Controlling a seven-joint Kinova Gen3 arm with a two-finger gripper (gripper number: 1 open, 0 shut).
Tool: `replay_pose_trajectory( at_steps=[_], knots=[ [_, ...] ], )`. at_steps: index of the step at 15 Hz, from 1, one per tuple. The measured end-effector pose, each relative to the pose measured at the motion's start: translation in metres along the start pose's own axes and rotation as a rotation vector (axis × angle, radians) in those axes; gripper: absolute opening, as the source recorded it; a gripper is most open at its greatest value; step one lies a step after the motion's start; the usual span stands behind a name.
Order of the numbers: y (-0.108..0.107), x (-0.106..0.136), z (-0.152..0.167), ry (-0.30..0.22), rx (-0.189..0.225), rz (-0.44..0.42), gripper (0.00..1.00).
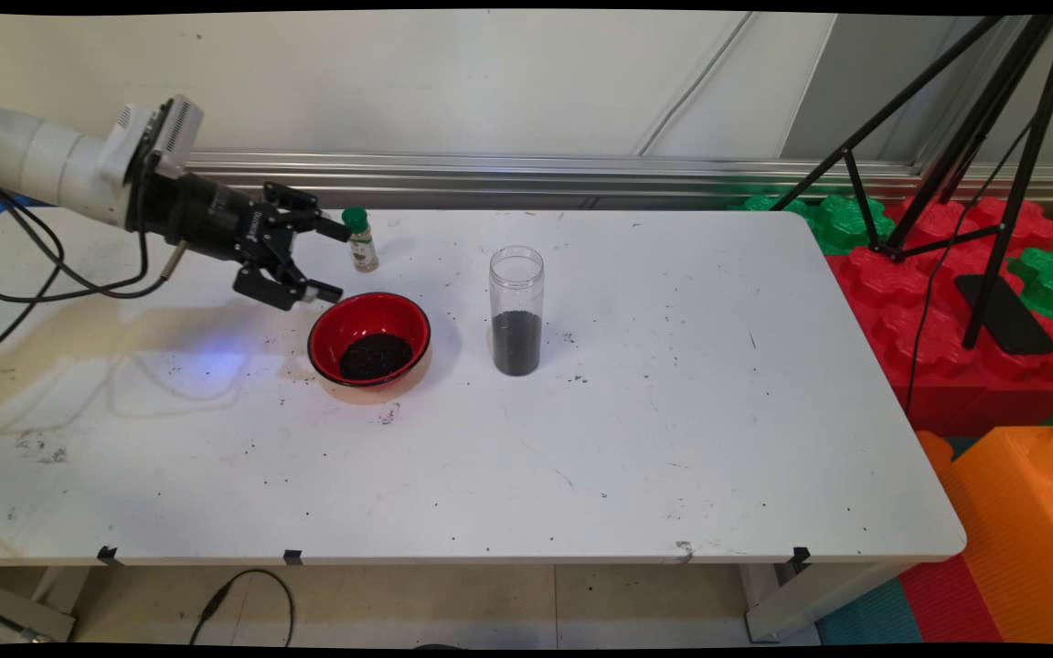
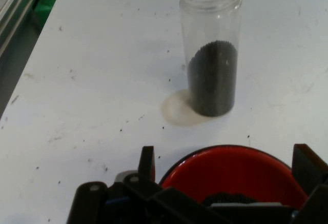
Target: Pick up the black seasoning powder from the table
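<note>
— While I hang above the table, where's the nearest thing?
— My black two-finger gripper gapes wide, holding nothing; the round red bowl of dark grains sits just below and ahead, the clear glass jar beyond it.

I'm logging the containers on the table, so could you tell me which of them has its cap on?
The small spice bottle by the gripper: it wears a green cap. The tall clear jar and the red bowl both stand open, with dark grains inside.
</note>
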Motion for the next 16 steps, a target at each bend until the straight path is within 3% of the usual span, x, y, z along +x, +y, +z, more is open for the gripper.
replay_pose_trajectory(
  at_steps=[16],
  knots=[
    [0.007,-0.005,0.07,0.122,-0.025,-0.025,1.0]
  ],
)
